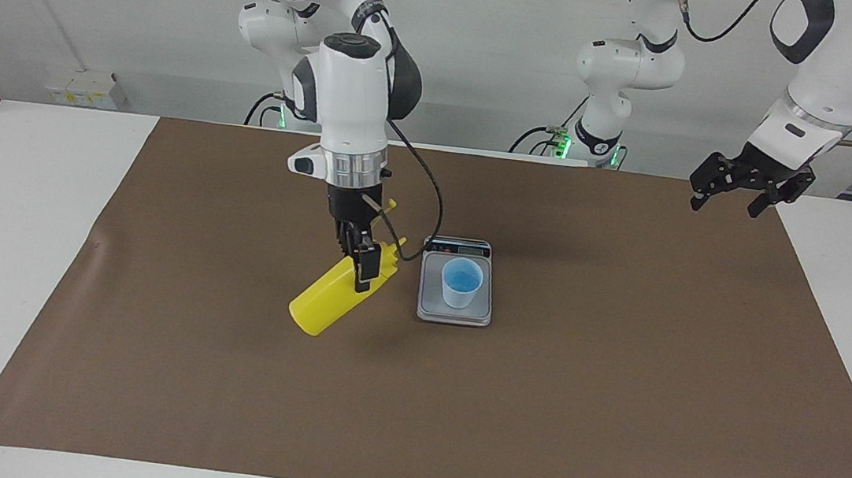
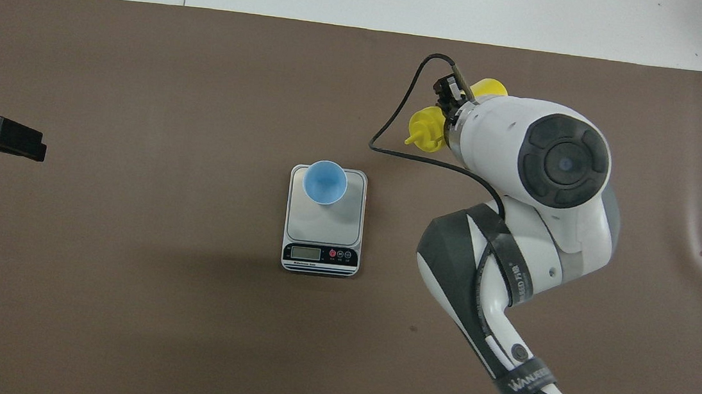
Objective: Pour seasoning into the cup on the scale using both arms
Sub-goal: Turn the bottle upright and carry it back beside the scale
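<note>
The yellow seasoning bottle (image 1: 323,301) hangs tilted in my right gripper (image 1: 364,269), nozzle up and pointing toward the scale, base low over the brown mat. The gripper is shut on the bottle's upper part. In the overhead view the wrist covers most of the bottle (image 2: 425,127). The light-blue cup (image 1: 461,284) stands upright on the silver-grey scale (image 1: 465,316), at the plate's end farther from the robots (image 2: 325,181). The bottle is beside the scale (image 2: 322,226), toward the right arm's end, not over the cup. My left gripper (image 1: 747,195) waits open and empty in the air at its own end of the table.
A brown mat (image 1: 613,417) covers the white table. The scale's dark display strip (image 2: 320,255) faces the robots. A black cable (image 2: 396,130) loops from the right wrist over the mat beside the scale.
</note>
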Controlling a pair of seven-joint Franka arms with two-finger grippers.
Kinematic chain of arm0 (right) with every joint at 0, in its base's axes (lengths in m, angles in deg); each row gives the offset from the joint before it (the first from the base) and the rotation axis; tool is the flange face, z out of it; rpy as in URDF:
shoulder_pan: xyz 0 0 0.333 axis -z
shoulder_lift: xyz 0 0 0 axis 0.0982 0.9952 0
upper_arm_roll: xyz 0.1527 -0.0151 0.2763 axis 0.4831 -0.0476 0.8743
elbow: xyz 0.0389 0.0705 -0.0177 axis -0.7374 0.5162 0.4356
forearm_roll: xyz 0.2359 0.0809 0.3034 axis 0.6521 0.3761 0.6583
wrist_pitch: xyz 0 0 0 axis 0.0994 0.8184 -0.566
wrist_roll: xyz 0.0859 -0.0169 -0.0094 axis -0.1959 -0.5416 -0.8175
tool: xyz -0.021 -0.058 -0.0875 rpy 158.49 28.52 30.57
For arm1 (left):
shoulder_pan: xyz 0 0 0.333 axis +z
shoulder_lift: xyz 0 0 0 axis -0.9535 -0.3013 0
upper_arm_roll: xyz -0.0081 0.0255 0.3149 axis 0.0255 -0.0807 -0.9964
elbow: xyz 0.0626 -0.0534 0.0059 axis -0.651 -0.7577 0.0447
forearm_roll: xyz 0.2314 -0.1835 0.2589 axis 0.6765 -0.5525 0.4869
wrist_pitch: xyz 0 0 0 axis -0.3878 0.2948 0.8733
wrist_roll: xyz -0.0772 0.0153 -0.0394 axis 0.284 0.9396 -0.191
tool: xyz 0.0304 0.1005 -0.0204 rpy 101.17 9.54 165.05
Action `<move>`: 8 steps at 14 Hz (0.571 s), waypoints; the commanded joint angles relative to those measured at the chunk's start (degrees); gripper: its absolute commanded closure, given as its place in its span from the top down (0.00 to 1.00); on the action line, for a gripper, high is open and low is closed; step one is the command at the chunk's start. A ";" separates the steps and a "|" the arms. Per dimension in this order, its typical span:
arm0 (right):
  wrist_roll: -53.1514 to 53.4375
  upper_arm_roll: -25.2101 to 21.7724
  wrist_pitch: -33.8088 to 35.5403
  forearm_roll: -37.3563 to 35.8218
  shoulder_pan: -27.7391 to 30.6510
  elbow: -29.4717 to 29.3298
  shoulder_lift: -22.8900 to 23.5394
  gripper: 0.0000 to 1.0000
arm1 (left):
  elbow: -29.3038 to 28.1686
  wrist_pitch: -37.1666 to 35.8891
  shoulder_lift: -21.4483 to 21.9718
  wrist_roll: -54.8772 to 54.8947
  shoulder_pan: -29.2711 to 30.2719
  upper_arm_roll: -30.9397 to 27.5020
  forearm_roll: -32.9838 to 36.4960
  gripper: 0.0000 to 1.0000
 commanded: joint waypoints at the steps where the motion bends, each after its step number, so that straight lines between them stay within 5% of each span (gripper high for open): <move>1: -6.60 0.64 4.23 7.73 3.96 0.91 -3.08 0.00 | -1.86 -0.04 1.73 -0.55 0.41 0.12 -0.02 1.00; 8: -17.68 0.64 10.75 28.75 13.10 4.67 -4.75 0.00 | -1.86 -0.04 1.73 -0.55 0.41 0.21 -0.02 1.00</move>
